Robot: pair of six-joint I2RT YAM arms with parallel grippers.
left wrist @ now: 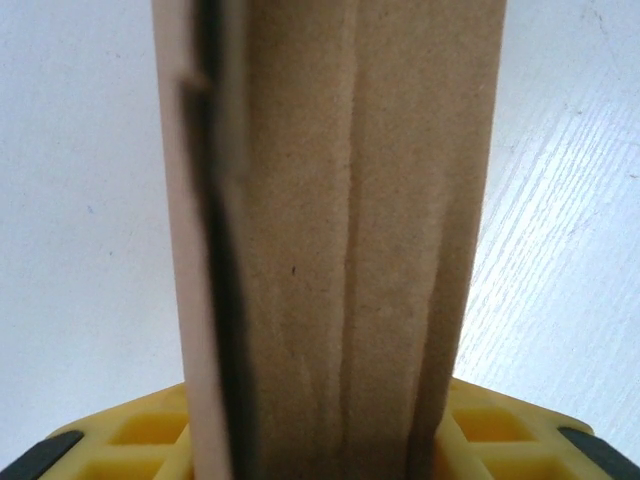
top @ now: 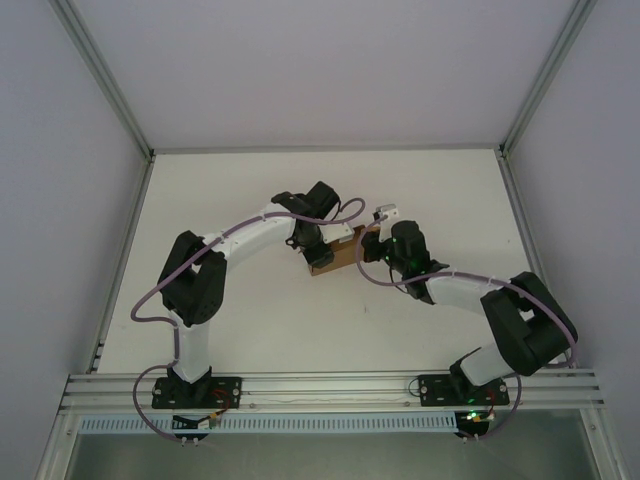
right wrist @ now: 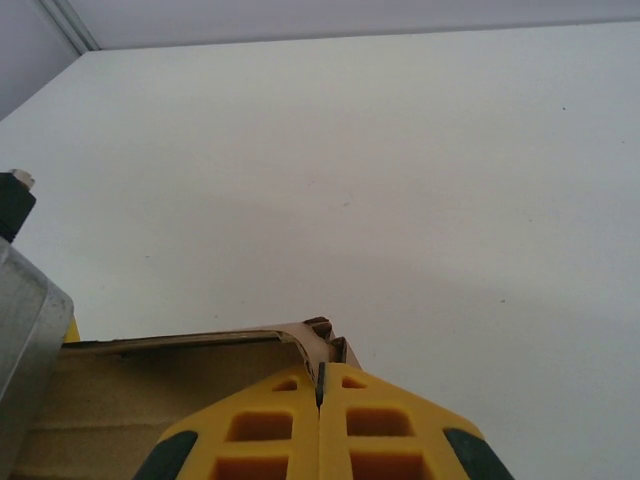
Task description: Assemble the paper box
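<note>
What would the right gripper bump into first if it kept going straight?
Probably the paper box: its corner sits right at the tip of the right gripper. Beyond looks like bare table.

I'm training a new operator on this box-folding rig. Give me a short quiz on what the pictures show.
1. True or false: the box sits in the table's far right corner.
2. What stands between the left hand's fingers? A nothing; B the box; C a cup.
3. Fill in: the right hand's fingers are pressed ___.
Key: 1 false, it sits mid-table between both hands; 2 B; 3 shut.
</note>
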